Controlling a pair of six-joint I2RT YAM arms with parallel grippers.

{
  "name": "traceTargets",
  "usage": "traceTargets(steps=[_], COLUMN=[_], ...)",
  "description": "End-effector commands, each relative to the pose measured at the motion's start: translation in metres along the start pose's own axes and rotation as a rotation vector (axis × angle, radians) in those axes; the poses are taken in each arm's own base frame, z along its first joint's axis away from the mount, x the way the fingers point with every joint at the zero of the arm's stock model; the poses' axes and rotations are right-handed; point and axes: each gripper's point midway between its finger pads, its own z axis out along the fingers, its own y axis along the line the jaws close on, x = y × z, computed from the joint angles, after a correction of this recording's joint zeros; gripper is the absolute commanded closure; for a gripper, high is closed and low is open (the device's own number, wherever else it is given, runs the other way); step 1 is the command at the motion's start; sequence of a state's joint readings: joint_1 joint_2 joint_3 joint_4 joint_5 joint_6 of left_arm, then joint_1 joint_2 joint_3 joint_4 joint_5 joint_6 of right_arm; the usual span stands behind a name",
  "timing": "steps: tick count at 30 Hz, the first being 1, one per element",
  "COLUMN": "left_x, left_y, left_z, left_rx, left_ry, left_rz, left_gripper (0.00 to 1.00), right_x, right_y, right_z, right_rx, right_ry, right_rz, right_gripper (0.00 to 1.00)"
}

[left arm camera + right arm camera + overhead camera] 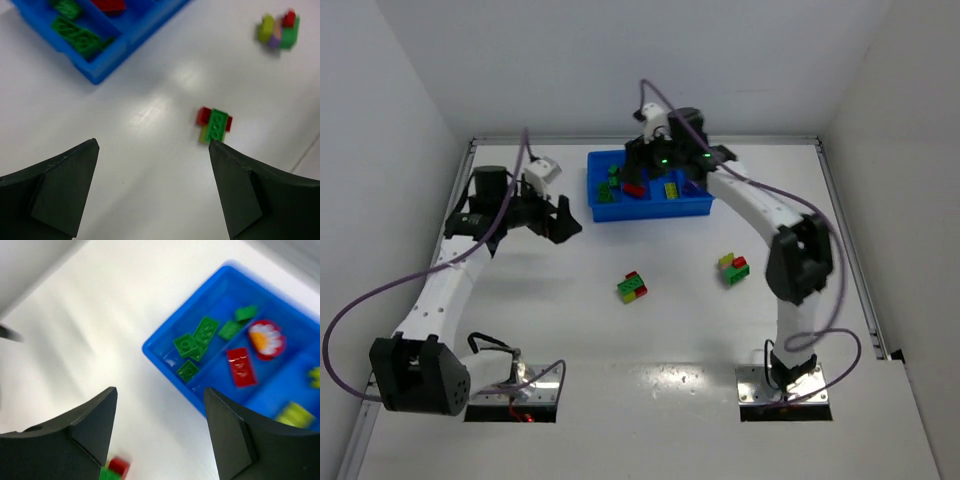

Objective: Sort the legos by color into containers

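Left claw (pixel 154 150) and right claw (pixel 160 397) both gape, empty. From above, right claw hides much of the tray (pixel 650 210); on the desk (pixel 150 110), the farther clump (pixel 279 30) is blurred.

Blue tray (pixel 650 211): green bricks (pixel 197 337), red brick (pixel 241 367), yellow bricks (pixel 295 415) in separate compartments; left clump (pixel 632 287), right clump (pixel 733 268) outside.

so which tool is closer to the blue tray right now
right. the right tool hangs open above the tray, toward its far edge. the left tool is off to the tray's left side, also open and clearly apart from it.
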State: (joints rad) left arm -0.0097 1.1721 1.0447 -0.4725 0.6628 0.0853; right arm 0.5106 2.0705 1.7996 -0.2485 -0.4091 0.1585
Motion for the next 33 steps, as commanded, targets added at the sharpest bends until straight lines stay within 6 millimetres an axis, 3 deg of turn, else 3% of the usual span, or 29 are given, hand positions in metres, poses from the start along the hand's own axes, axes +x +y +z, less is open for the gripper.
traceTargets(steps=[1, 2, 3, 4, 5, 6, 7, 8, 10, 11, 12, 14, 16, 17, 22, 32, 33], left_x=[0.036, 0.053, 0.062, 0.068, 0.084, 0.089, 0.093, 0.102, 0.104, 0.112, 0.112, 0.118, 0.126, 0.120, 0.132, 0.160, 0.155], left_y=[-0.028, -0.040, -0.048, -0.057, -0.077, -0.077, -0.080, -0.093, -0.094, -0.105, -0.102, -0.117, -0.119, -0.124, -0.128, -0.129, -0.130], left_z=[0.010, 0.019, 0.023, 0.025, 0.034, 0.040, 0.047, 0.056, 0.063, 0.067, 0.072, 0.084, 0.097, 0.103, 0.129, 0.141, 0.142], left_rx=[0.111, 0.162, 0.189, 0.216, 0.276, 0.232, 0.204, 0.205, 0.139, 0.144, 0.105, 0.115, 0.091, 0.074, 0.059, 0.055, 0.056], left_ry=[0.128, 0.178, 0.201, 0.217, 0.251, 0.268, 0.273, 0.272, 0.274, 0.295, 0.300, 0.341, 0.388, 0.383, 0.443, 0.526, 0.516], left_rz=[0.238, 0.230, 0.230, 0.237, 0.234, 0.237, 0.231, 0.223, 0.243, 0.245, 0.259, 0.259, 0.258, 0.262, 0.261, 0.278, 0.279], left_gripper=[0.02, 0.04, 0.08, 0.11, 0.14, 0.18, 0.21, 0.23, 0.28, 0.30, 0.30, 0.30, 0.31, 0.33, 0.34, 0.34, 0.34], right_x=[-0.026, -0.033, -0.020, 0.021, 0.032, 0.054, 0.068, 0.095, 0.103, 0.109, 0.125, 0.133, 0.139, 0.136, 0.137, 0.143, 0.143], right_y=[-0.010, -0.006, -0.012, -0.025, -0.030, -0.025, -0.033, -0.032, -0.031, -0.027, -0.028, -0.025, -0.028, -0.028, -0.036, -0.039, -0.039], right_z=[-0.106, -0.138, -0.153, -0.165, -0.178, -0.197, -0.211, -0.216, -0.239, -0.243, -0.246, -0.252, -0.256, -0.256, -0.261, -0.263, -0.263], right_rx=[0.062, 0.092, 0.121, 0.161, 0.189, 0.205, 0.247, 0.260, 0.314, 0.314, 0.329, 0.337, 0.333, 0.322, 0.314, 0.292, 0.292], right_ry=[-0.066, -0.093, -0.072, 0.002, 0.007, 0.026, 0.043, 0.086, 0.069, 0.069, 0.088, 0.084, 0.077, 0.058, 0.050, 0.048, 0.048], right_rz=[-0.014, -0.043, -0.067, -0.018, -0.014, -0.012, 0.001, 0.019, -0.001, -0.002, 0.015, 0.032, 0.068, 0.082, 0.131, 0.166, 0.166], right_gripper=[0.30, 0.30, 0.30, 0.30, 0.30, 0.30, 0.30, 0.30, 0.30, 0.30, 0.30, 0.30, 0.30, 0.30, 0.30, 0.30, 0.30])
